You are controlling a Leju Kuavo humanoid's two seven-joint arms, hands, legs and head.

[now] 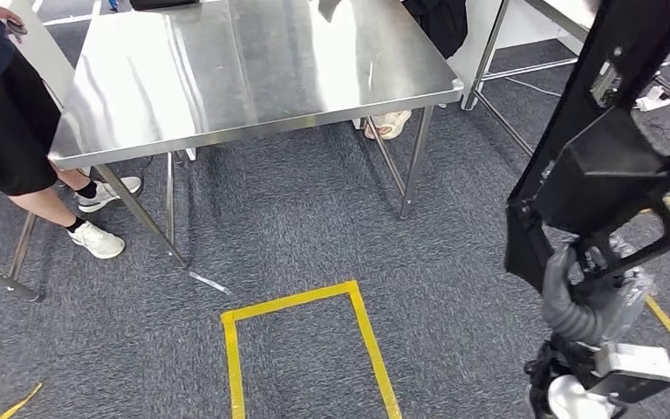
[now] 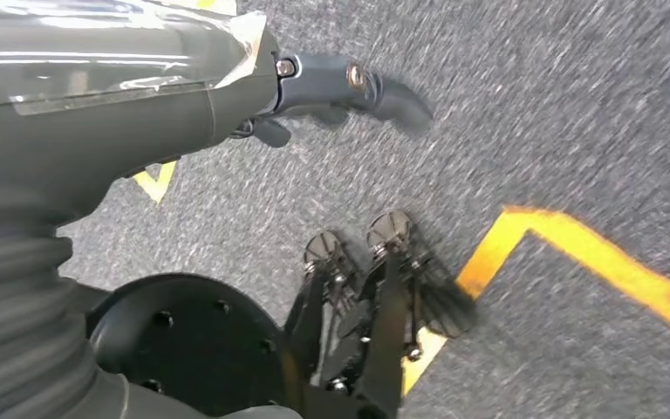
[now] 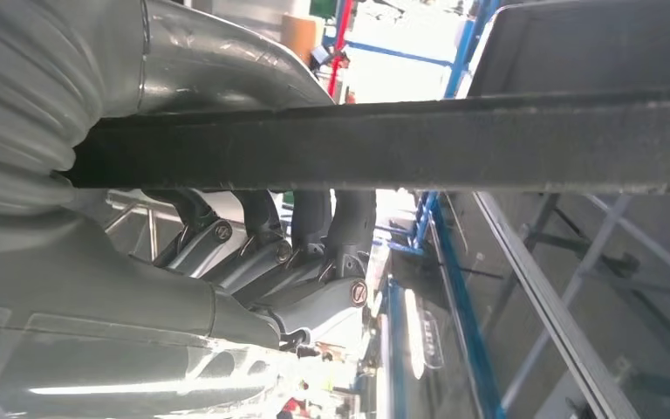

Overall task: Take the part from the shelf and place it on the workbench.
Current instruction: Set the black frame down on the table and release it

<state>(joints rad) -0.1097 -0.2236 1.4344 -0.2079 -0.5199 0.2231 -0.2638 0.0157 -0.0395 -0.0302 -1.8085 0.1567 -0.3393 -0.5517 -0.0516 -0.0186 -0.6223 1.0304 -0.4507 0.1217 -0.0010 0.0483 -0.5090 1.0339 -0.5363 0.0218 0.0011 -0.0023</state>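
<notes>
Above the right hand (image 1: 589,310) rises the part (image 1: 606,166) — a long black frame of flat bars and open cut-outs, carried upright and tilted, reaching well past the hand toward the upper edge of the head view. The hand's fingers (image 3: 310,218) wrap one dark bar of it, as the right wrist view shows: thumb on one side, fingers curled over the other, a full clasp around the bar and not a pinch.

Judging by its look, the part is rigid and probably not light; most of its length stands above the grip, so it may want to swing or twist about the held bar. The bar's faces look flat and matt, which should resist slipping, though the grip sits near one end rather than the middle. A hold nearer the boxy mid-section would likely balance better.

Ahead and to the left of the right hand stands the steel table (image 1: 253,70), well apart, with a person (image 1: 9,113) at its near-left corner. The left hand (image 2: 349,87) hangs over the carpet with nothing in it, fingers apart.
</notes>
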